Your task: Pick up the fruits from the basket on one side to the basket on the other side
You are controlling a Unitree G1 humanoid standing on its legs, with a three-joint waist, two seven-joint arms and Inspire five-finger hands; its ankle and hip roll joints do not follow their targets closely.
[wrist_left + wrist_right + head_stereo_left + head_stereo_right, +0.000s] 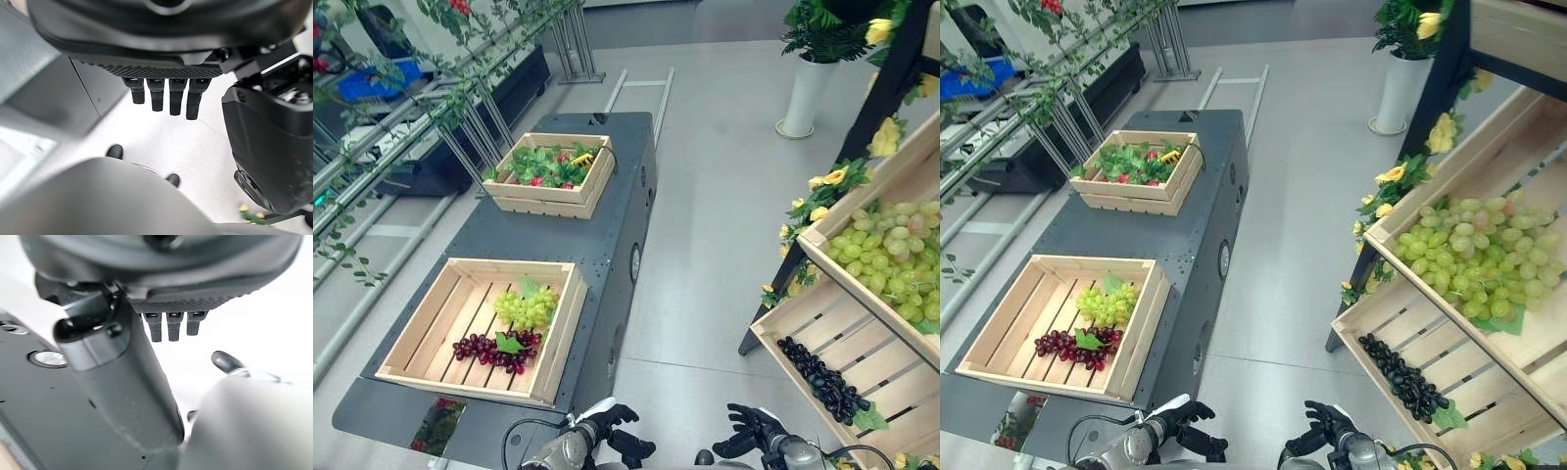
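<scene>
Left hand [607, 423] & right hand [751, 428] low, fingers relaxed, empty, grapes [524, 307] in near crate [411, 338]

We see the shelf crates [901, 186] cut off at the right edge, and the far crate's [551, 202] leafy greens with small red items among them.

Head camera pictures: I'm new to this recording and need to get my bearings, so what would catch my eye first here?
Probably the heap of green grapes in the upper crate of the slanted shelf on the right, with black grapes in the crate below it. On the dark table to the left, the near crate holds a green bunch and a red bunch; the far crate holds leafy greens.
</scene>
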